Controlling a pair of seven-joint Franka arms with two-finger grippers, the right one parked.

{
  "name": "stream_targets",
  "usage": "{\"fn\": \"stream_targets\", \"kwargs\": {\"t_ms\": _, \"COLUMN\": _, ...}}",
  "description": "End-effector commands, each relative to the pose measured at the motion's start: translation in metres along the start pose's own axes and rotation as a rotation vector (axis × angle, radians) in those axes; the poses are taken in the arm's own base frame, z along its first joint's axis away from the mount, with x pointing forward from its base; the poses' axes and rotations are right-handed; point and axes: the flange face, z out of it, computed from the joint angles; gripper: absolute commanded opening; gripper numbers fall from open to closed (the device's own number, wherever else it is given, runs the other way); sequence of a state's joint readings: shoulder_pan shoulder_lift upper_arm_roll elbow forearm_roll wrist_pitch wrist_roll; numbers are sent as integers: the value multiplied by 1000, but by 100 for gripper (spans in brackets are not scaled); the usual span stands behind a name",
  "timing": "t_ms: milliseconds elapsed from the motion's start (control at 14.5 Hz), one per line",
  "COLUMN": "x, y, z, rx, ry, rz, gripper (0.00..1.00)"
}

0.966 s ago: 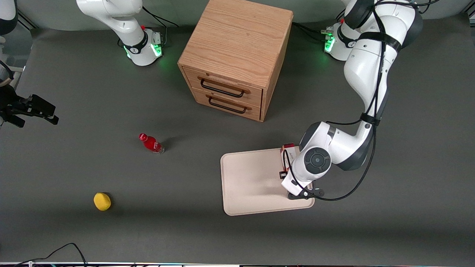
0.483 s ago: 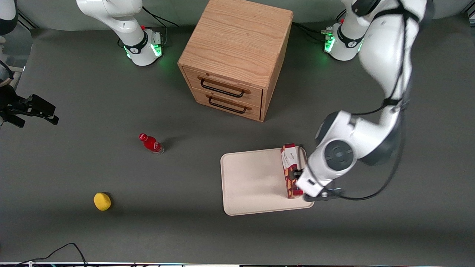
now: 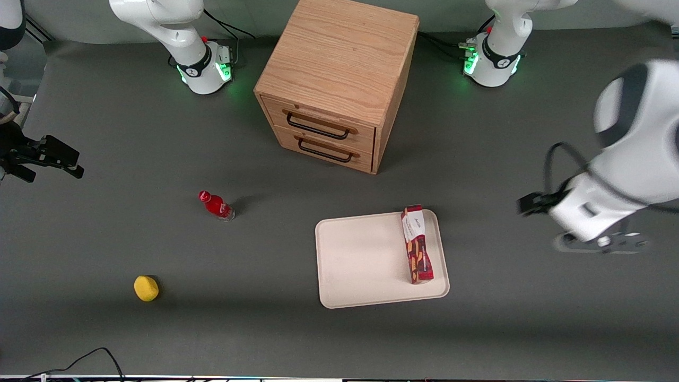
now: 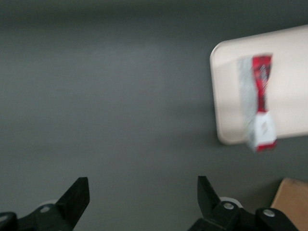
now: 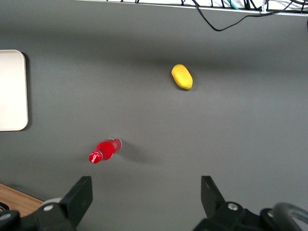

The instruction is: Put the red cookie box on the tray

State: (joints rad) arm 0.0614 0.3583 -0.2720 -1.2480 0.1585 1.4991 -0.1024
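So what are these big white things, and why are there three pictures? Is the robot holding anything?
The white things are robot arms bolted to a grey table. One picture looks down on the whole table; the other two come from little cameras on the arms' wrists.

The working arm's gripper, its two-fingered hand, is open and holds nothing. It hangs above bare table, off to the side of the tray, toward the working arm's end.

The red cookie box lies flat on the cream tray, along one edge, with its white-label end poking slightly over the rim.

Also on the table: a wooden drawer cabinet, a small red bottle lying down, and a yellow lemon-like thing.
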Motion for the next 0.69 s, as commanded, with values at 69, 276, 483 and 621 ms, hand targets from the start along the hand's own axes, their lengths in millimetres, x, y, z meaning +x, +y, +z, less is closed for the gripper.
{"fn": "stream_targets", "kwargs": {"t_ms": 69, "x": -78, "y": -32, "z": -32, "rx": 20, "ry": -10, "rz": 72, "gripper": 100}}
{"fn": "stream_targets", "kwargs": {"t_ms": 276, "x": -114, "y": -26, "z": -61, "rx": 46, "ry": -1, "rz": 143, "gripper": 100}}
{"fn": "stream_targets", "kwargs": {"t_ms": 483, "x": -136, "y": -34, "z": -81, "rx": 10, "ry": 6, "rz": 124, "gripper": 100}}
{"fn": "stream_targets", "kwargs": {"t_ms": 621, "x": -139, "y": -36, "z": -85, "rx": 7, "ry": 9, "rz": 127, "gripper": 100}}
